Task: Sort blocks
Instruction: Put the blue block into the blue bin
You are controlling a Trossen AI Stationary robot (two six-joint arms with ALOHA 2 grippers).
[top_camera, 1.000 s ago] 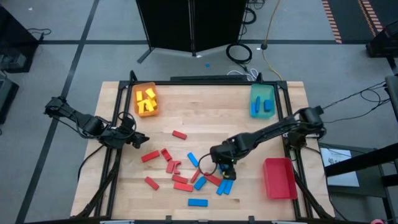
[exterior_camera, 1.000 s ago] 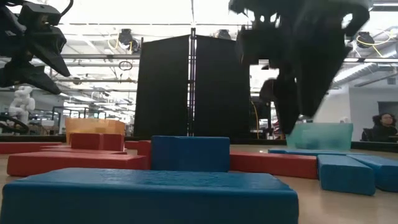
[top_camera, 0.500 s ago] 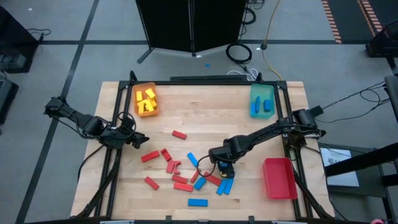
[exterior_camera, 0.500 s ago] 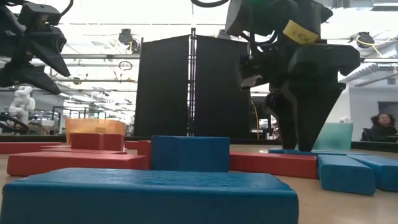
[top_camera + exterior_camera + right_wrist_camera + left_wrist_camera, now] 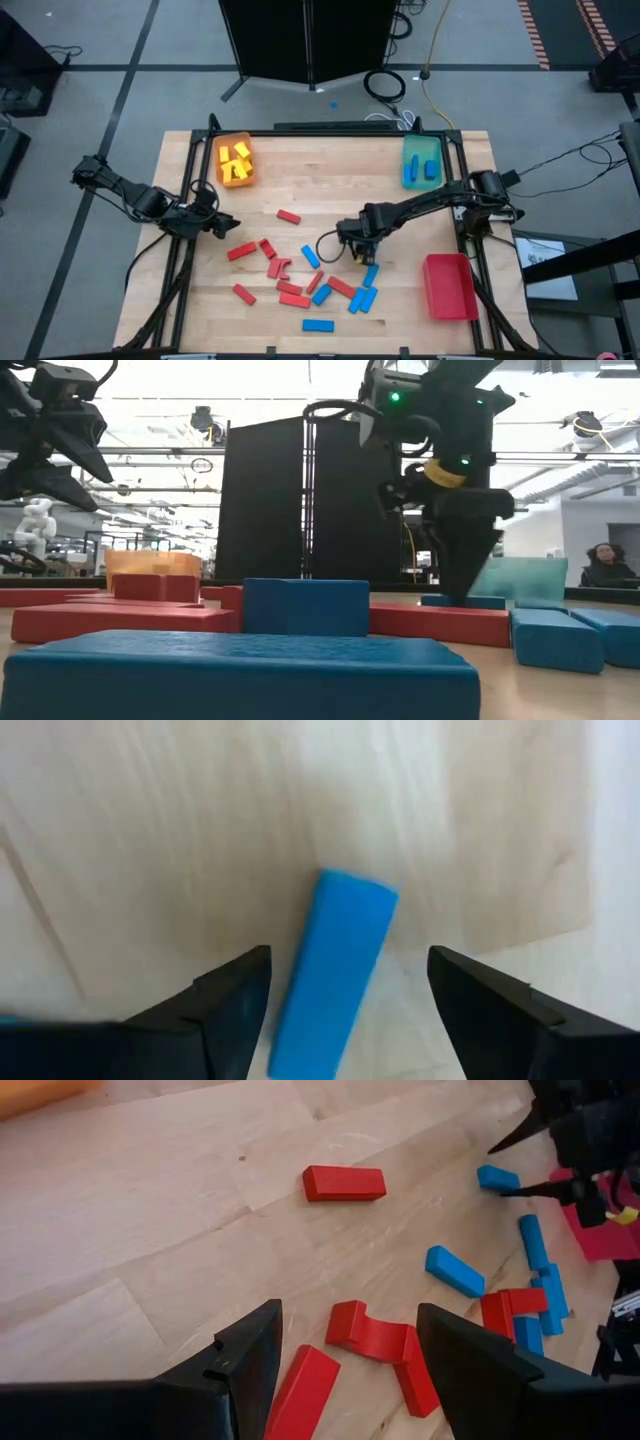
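Note:
Red and blue blocks lie scattered flat on the wooden table (image 5: 330, 190) around its near middle. My right gripper (image 5: 347, 960) points down, open, over one blue block (image 5: 335, 970). One finger stands on each side of that block's long sides, with a gap showing on both. In the low view this block (image 5: 462, 601) lies flat under the fingertips. My left gripper (image 5: 222, 226) hovers open at the table's left, above the red blocks (image 5: 375, 1338), with nothing between its fingers.
An orange tray (image 5: 234, 160) with yellow blocks stands at the far left. A teal tray (image 5: 421, 162) with blue blocks is at the far right, and a red tray (image 5: 448, 286) at the near right. A lone red block (image 5: 288, 216) lies mid-table.
My right gripper has moved toward the table's far edge and sunk lower, tipping until it points straight down. It now stands over the blue block. Another blue block that it covered before now shows nearer the front edge.

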